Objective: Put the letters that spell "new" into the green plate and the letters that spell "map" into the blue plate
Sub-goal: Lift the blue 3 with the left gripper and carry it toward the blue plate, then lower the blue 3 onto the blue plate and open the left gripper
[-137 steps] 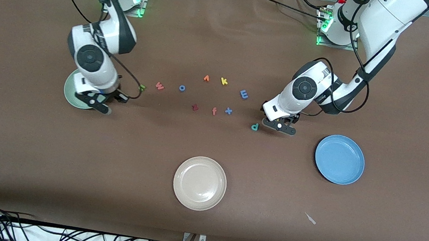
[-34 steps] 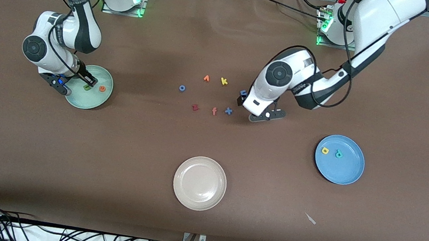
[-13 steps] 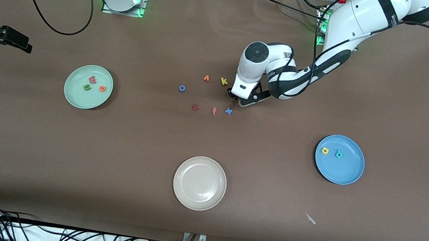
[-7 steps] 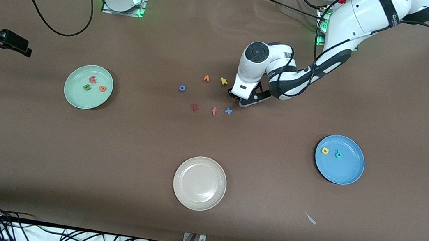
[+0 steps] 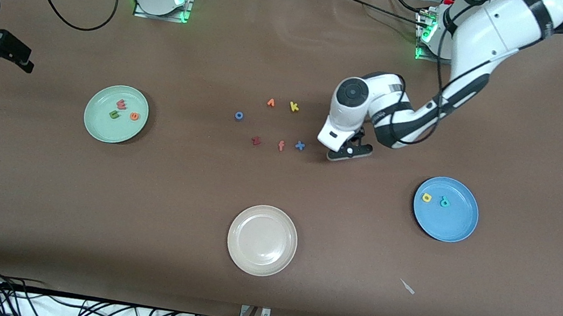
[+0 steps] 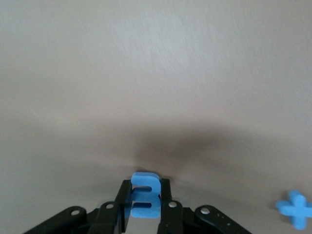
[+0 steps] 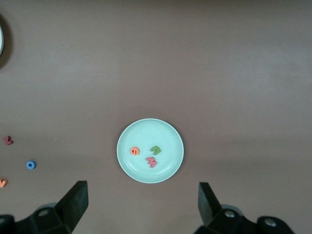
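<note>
round bright blue plate (image 5: 446, 209) w/ yellow "a" + teal "p", nr L-arm end | L gripper (image 6: 145, 214) clenched on tiny blue foam "m" (image 6: 145, 195), light/soft, pinch flat faces | R gripper (image 7: 141, 202) spread wide, empty, waiting above round mint-green plate (image 7: 168, 139)

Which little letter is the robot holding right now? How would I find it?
Look at the left arm reaching from its base toward the middle of the table. Its tool is shut on the blue "m", held up over the bare table beside the blue "x". It is the only letter pinched between fingers instead of lying flat.
</note>
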`<state>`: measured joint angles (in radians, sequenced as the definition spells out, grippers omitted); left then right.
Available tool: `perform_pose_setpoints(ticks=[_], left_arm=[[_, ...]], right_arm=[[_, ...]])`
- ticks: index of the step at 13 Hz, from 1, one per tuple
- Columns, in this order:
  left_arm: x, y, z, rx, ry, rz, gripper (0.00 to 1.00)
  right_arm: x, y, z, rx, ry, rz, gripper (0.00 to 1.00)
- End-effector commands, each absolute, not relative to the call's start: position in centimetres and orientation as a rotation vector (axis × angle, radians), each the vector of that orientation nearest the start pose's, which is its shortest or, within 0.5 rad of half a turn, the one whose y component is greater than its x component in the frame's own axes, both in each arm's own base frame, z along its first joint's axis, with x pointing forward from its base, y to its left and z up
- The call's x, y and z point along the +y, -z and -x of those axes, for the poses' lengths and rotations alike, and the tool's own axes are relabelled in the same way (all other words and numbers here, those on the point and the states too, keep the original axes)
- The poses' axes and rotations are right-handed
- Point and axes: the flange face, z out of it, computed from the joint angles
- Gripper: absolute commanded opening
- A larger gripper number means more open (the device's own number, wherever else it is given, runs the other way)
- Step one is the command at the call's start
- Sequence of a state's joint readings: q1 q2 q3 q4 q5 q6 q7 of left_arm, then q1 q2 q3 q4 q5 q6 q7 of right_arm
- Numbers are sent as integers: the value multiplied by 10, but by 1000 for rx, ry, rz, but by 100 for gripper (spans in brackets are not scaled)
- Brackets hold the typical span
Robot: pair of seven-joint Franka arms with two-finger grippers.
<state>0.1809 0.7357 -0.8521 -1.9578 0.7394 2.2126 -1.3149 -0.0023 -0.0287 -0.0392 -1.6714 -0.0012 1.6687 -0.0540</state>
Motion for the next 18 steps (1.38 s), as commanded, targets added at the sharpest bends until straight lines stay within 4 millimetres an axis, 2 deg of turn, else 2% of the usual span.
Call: perform_pose_setpoints(ticks=[1, 6, 8, 11, 13, 14, 15, 16, 18], left_arm=[[-293, -229, -522, -104, -156, 3038, 5], [-210, -256, -579, 314, -263, 2979, 9], [-166, -254, -592, 474, -293, 2973, 10], [-100, -241, -613, 686, -332, 2934, 12], [-70, -228, -620, 770, -360, 2909, 17], [-60, -227, -624, 787, -360, 2903, 27], [-55, -222, -627, 818, -367, 2899, 57], [-52, -222, -630, 824, -367, 2906, 99], [-51, -245, -642, 780, -320, 2919, 100]], right_arm=[[-31, -612, -540, -20, 46, 3144, 100], [-41, -608, -538, 19, 27, 3135, 100], [-36, -608, -541, 2, 29, 3139, 100], [-37, -608, -539, 10, 15, 3135, 100], [-35, -609, -539, 5, 17, 3134, 100], [-35, -610, -538, 5, 20, 3134, 100], [-34, -607, -541, -2, 13, 3135, 100], [-34, -604, -544, -2, 3, 3135, 100], [-31, -607, -545, -12, 12, 3136, 100]])
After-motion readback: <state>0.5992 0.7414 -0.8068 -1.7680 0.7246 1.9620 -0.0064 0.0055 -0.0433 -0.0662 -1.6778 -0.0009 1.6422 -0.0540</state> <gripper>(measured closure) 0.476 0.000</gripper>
